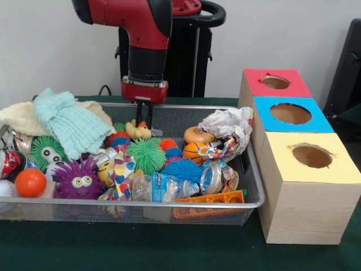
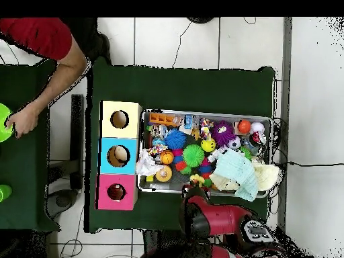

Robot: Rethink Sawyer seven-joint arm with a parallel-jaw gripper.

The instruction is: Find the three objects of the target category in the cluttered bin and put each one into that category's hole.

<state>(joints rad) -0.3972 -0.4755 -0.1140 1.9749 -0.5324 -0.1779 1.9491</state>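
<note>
Red-cuffed end effector (image 1: 144, 118) hangs with narrow fingers down by a yellow duck (image 1: 137, 131) at the wire bin's (image 1: 169, 206) far edge; three-holed box (image 1: 299, 169) stands beside it.

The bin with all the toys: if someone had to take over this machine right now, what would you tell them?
Gripper: down at the far side of the mesh bin, its fingers close together at the yellow rubber duck. Whether they grip anything cannot be told.

Bin: still full of clutter: spiky balls, a teal cloth, crumpled paper, a plastic bottle.

Boxes: red box, blue box and yellow box stand in a row beside the bin. Nothing shows in their holes.

Done: no drop visible. Left: apparently all three objects.
</note>
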